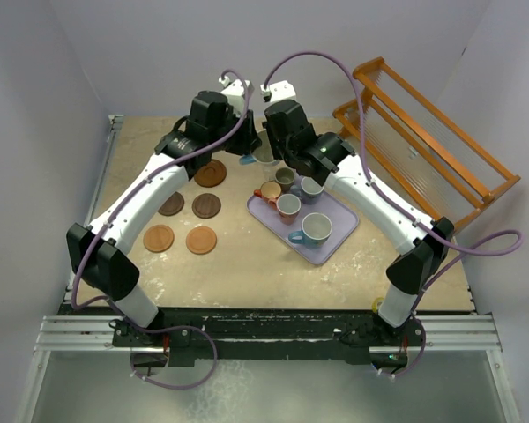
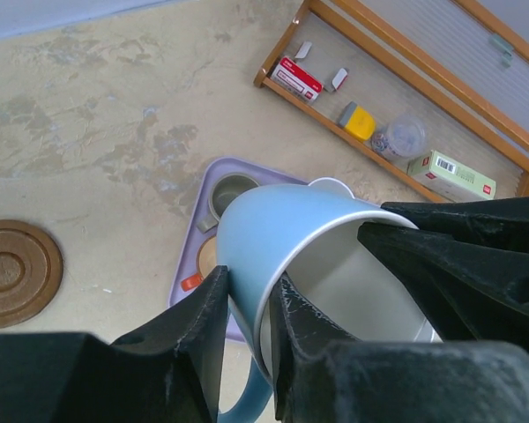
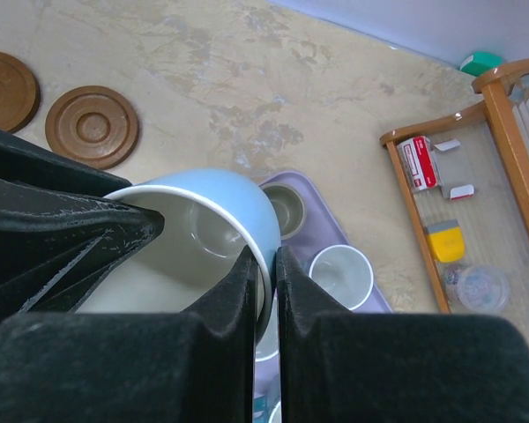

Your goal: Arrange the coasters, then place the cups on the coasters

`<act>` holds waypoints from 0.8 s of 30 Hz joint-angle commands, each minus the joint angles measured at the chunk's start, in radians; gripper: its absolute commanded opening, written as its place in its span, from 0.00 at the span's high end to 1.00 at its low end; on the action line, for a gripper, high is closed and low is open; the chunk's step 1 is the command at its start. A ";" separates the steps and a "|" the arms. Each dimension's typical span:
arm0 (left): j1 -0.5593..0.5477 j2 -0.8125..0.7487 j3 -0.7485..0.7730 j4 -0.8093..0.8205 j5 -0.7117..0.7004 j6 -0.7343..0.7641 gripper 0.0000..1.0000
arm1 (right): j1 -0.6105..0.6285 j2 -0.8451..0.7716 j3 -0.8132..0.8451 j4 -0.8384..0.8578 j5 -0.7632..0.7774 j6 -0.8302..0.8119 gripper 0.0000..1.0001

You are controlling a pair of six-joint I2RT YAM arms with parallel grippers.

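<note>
My left gripper [image 2: 249, 284] is pinched narrow on the wall of the light blue cup [image 2: 273, 229], one finger outside and one inside the rim. The right gripper [image 3: 264, 257] is clamped tight on the opposite side of the same rim, its fingers nearly together with only the cup's wall between them. Both arms hold this one cup, which is tilted and off the table [image 1: 247, 273], with its handle hanging toward the bottom of the left wrist view. From overhead, the shared cup sits at upper centre of the frame, where the two wrists meet, just past the far corner of the tray [image 1: 339, 236].

On the lavender tray right of centre I count five more cups. The small orange cup [image 1: 271, 189] and the grey-olive cup [image 1: 285, 178] are at its upper end. The grey-blue cup [image 1: 310, 188] stands beside them, the pinkish-red cup [image 1: 288, 207] is in the middle, and a second light blue cup [image 1: 316, 229] is nearest the bottom.

I see five coasters [image 1: 206, 205] lying flat on the table left of the tray, apart from one another: one upper, two in the middle, two lower. None has a cup on it.

The wooden rack [image 1: 423, 132] stands at upper right.
</note>
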 commanded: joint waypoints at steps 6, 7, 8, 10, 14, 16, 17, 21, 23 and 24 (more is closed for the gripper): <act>0.003 0.005 0.032 0.071 0.037 -0.004 0.91 | 0.023 -0.060 0.082 0.079 -0.108 0.035 1.00; 0.003 0.004 0.033 0.074 0.045 0.000 0.93 | 0.023 -0.059 0.081 0.077 -0.123 0.039 1.00; 0.003 0.003 0.033 0.075 0.053 0.005 0.96 | 0.024 -0.060 0.080 0.075 -0.141 0.042 1.00; 0.003 -0.001 0.031 0.080 0.059 0.013 0.97 | 0.025 -0.061 0.078 0.073 -0.176 0.044 1.00; 0.004 -0.013 0.025 0.098 0.064 0.019 0.97 | 0.024 -0.058 0.080 0.068 -0.250 0.039 1.00; 0.003 -0.022 0.013 0.108 0.054 0.020 0.97 | 0.024 -0.057 0.079 0.056 -0.280 0.034 1.00; 0.004 -0.027 0.007 0.112 0.051 0.021 0.97 | 0.024 -0.057 0.078 0.044 -0.305 0.037 0.99; 0.003 -0.048 -0.010 0.135 0.051 0.019 0.97 | 0.024 -0.052 0.078 0.029 -0.366 0.055 0.94; 0.003 -0.063 -0.033 0.162 0.051 0.016 0.97 | 0.023 -0.050 0.078 0.029 -0.388 0.060 0.89; 0.004 -0.071 -0.045 0.174 0.046 0.012 0.97 | 0.023 -0.050 0.079 0.030 -0.396 0.061 0.87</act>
